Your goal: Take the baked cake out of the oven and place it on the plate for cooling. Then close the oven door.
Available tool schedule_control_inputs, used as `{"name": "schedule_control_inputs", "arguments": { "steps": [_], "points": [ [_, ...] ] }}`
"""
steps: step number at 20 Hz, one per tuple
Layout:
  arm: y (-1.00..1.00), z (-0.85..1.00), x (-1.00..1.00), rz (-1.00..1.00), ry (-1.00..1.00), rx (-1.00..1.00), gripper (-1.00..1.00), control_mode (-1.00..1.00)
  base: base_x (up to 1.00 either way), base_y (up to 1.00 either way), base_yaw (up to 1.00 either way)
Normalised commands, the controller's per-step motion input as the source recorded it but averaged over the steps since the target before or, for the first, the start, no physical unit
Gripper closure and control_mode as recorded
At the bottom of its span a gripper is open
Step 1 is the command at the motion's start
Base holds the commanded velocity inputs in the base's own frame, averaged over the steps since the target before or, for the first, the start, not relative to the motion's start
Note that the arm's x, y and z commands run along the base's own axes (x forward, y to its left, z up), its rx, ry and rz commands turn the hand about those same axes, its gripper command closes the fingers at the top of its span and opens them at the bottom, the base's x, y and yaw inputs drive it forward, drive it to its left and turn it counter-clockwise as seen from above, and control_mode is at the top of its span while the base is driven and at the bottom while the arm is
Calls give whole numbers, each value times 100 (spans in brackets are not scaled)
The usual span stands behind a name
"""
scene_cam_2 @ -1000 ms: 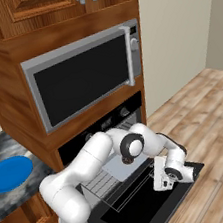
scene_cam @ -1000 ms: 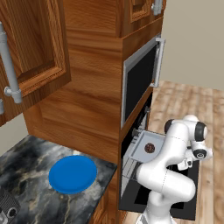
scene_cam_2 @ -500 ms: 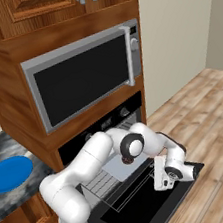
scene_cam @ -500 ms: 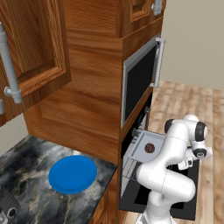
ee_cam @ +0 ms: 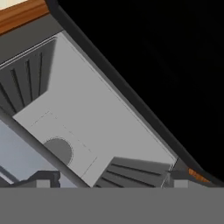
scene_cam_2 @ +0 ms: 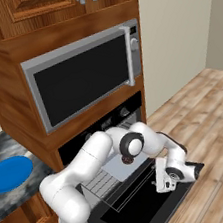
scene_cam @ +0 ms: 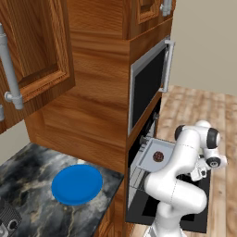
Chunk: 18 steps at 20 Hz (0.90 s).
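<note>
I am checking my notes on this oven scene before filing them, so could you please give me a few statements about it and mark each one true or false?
1. The baked cake lies on the grey tray pulled out of the oven. True.
2. The plate already holds the cake. False: the blue plate on the dark counter is bare.
3. The oven door is folded down, open. True.
4. The fingers are closed on the cake. False: the gripper is out over the open door, apart from the cake.
5. The microwave sits below the oven. False: it sits above it.
</note>
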Motion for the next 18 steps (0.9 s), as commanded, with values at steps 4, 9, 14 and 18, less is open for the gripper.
{"name": "schedule_control_inputs", "arguments": {
  "steps": [4,9,14,18],
  "points": [
    [-18,-2,-31,0,0,-3,-100,-100,0,0,0],
    [-6,14,-29,-2,0,-5,-100,-100,0,0,0],
    [-2,23,-23,-3,1,-8,-100,-100,0,0,0],
    [0,31,-15,0,4,-11,-100,-100,0,0,0]
  ]
}}
